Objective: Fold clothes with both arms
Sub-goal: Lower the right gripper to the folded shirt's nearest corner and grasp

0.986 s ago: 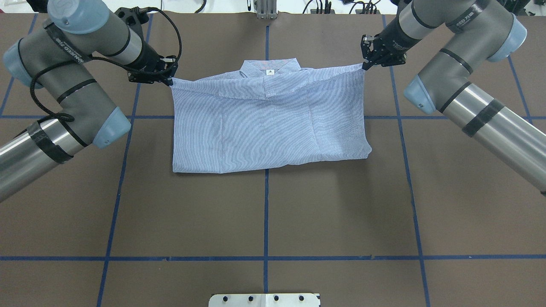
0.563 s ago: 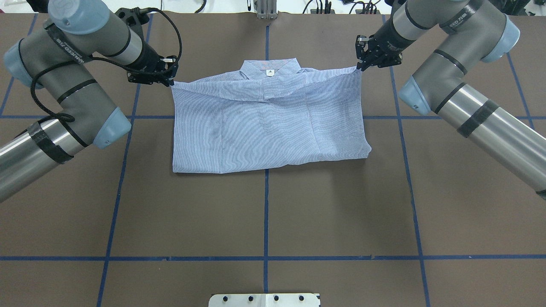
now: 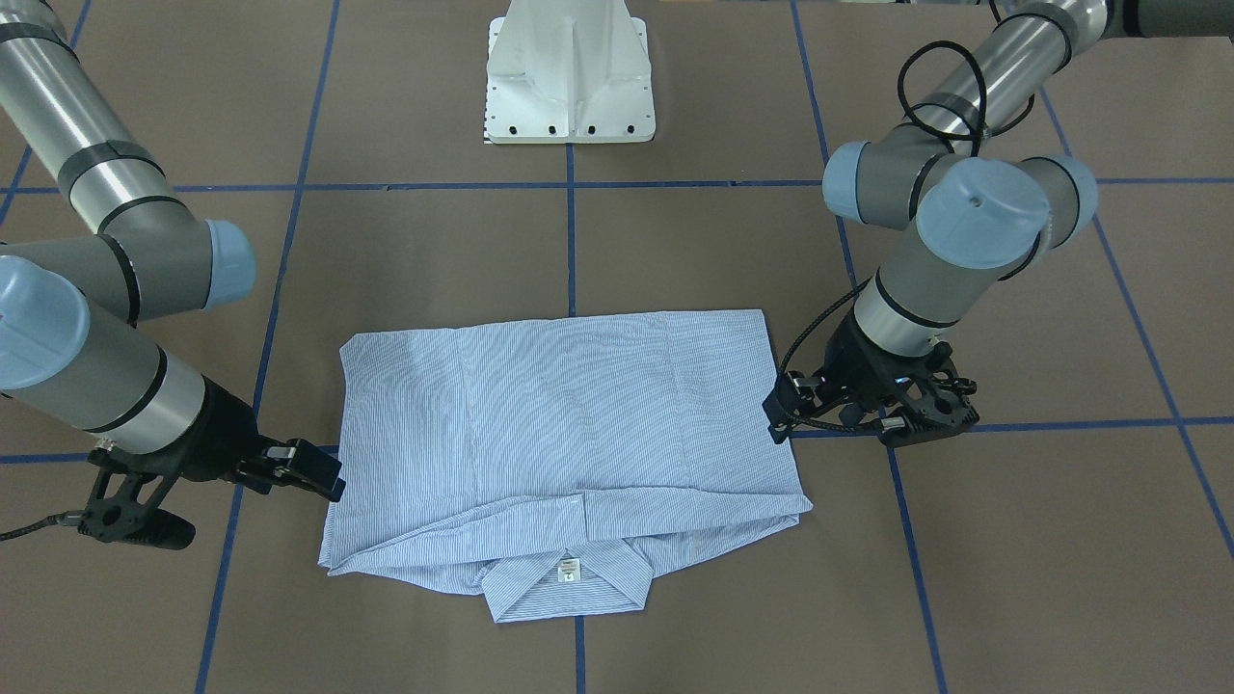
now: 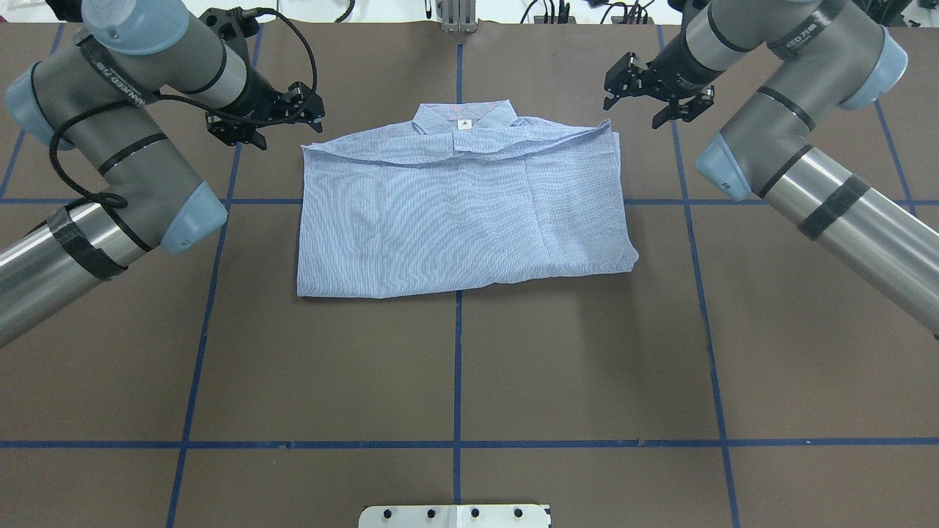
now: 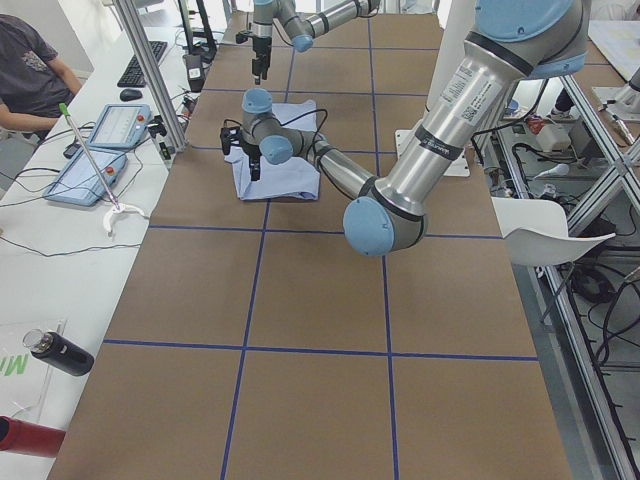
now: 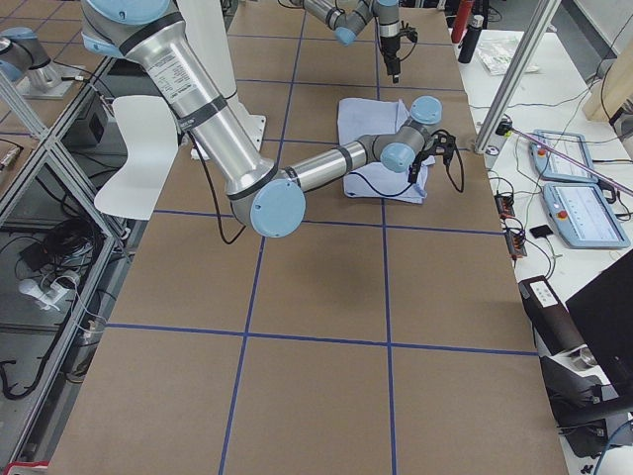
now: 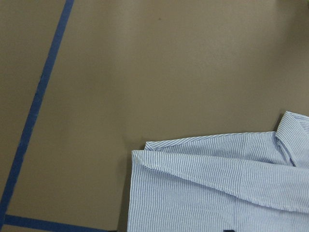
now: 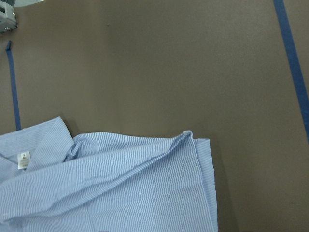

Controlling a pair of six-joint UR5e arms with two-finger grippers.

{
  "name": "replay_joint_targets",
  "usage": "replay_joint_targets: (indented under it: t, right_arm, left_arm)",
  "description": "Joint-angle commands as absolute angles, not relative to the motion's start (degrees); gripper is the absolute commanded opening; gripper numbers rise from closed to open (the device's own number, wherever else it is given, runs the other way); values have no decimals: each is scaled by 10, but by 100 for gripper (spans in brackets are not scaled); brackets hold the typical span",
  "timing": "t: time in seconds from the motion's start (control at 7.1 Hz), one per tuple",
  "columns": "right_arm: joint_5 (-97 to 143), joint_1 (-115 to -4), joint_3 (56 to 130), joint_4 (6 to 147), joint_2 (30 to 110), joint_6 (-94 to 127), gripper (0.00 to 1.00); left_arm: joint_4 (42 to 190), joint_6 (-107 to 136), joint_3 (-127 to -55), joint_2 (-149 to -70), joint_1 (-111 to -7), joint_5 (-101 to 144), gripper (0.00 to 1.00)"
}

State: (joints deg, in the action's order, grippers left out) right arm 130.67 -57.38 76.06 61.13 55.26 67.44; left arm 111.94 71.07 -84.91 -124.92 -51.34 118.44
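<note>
Room around the folded light blue striped shirt (image 4: pixel 462 213)
Broad brown table (image 4: pixel 455 367) lies exposed on the shirt's near side; the black left pincer (image 4: pixel 285 123) and right pincer (image 4: pixel 634 110) crowd its far corners, touching nothing.

Both wrist views cut the shirt (image 7: pixel 217 193) off at their lower edge. The print on the label (image 8: pixel 22 160) is too small to read. In the left side view, the left arm (image 5: pixel 333 175) covers part of the shirt. The overhead view's bottom edge crops the base (image 4: pixel 455 515).
</note>
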Motion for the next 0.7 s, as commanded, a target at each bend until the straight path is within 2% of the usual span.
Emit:
replay_joint_targets:
  t: [0.0, 0.14, 0.56]
  right_arm:
    - [1331, -566, 888, 619, 655, 677, 100]
    - [1325, -534, 929, 619, 703, 678, 100]
    - [1261, -433, 933, 619, 737, 683, 100]
  left_arm:
    - [1116, 718, -872, -1246, -514, 1186, 99]
    - [1116, 723, -874, -1246, -514, 1185, 99]
    - [1116, 733, -883, -1245, -514, 1185, 99]
